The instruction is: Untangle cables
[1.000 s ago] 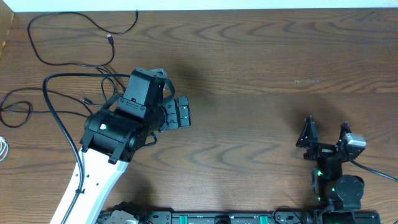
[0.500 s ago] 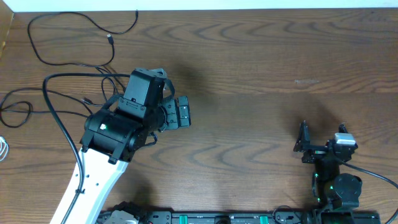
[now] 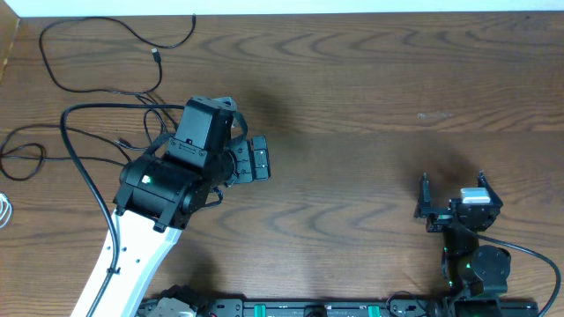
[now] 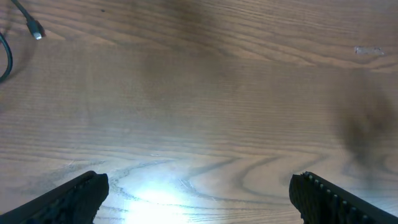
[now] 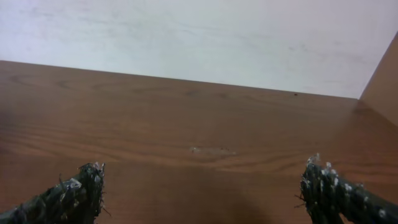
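Several thin black cables (image 3: 106,106) lie looped over the table's far left, some running under my left arm. One of them ends in a small plug (image 3: 156,55). A bit of white cable (image 3: 5,210) shows at the left edge. My left gripper (image 3: 259,160) points right, past the cables, and stands open over bare wood. In the left wrist view its fingers (image 4: 68,200) are wide apart with nothing between them; a cable plug (image 4: 37,33) lies at the top left. My right gripper (image 3: 453,188) is open near the front right, far from the looped cables. Its fingertips (image 5: 74,190) frame bare table.
A white wall (image 5: 199,37) borders the table's far edge. The wooden table (image 3: 370,106) stretches between the two arms. The arm bases and a black rail (image 3: 308,308) line the front edge. A thick black cord (image 3: 88,180) runs along my left arm.
My right gripper has turned slightly and drawn back a little toward the front edge, still open. The left arm and the cables have not moved.
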You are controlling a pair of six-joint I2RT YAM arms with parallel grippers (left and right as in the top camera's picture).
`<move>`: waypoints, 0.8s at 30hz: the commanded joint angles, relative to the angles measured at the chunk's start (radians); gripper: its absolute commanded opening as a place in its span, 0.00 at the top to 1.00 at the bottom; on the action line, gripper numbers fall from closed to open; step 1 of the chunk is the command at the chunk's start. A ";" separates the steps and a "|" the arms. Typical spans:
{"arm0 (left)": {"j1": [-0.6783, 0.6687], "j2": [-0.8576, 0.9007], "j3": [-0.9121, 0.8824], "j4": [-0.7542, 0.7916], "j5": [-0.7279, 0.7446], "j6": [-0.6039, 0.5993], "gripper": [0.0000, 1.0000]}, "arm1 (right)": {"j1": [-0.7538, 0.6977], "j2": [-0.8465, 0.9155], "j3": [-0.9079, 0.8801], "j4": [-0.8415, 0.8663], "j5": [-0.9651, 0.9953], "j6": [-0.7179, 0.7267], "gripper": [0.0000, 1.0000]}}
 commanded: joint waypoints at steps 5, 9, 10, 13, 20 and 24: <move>-0.002 -0.006 0.008 -0.003 -0.013 0.017 0.02 | 0.006 -0.007 -0.002 -0.009 -0.005 0.042 0.01; -0.002 -0.006 0.008 -0.003 -0.013 0.017 0.02 | -0.001 -0.007 -0.002 -0.010 -0.006 0.080 0.01; -0.002 -0.006 0.008 -0.003 -0.013 0.017 0.02 | -0.002 -0.007 -0.002 -0.009 -0.006 0.080 0.01; -0.002 -0.006 0.008 -0.003 -0.013 0.017 0.02 | -0.002 -0.007 -0.002 -0.009 -0.005 0.092 0.01; -0.002 -0.006 0.008 -0.003 -0.013 0.017 0.02 | -0.002 -0.007 -0.002 -0.009 -0.006 0.099 0.01; -0.002 -0.006 0.008 -0.003 -0.013 0.017 0.02 | -0.005 -0.007 -0.002 -0.008 -0.005 0.098 0.01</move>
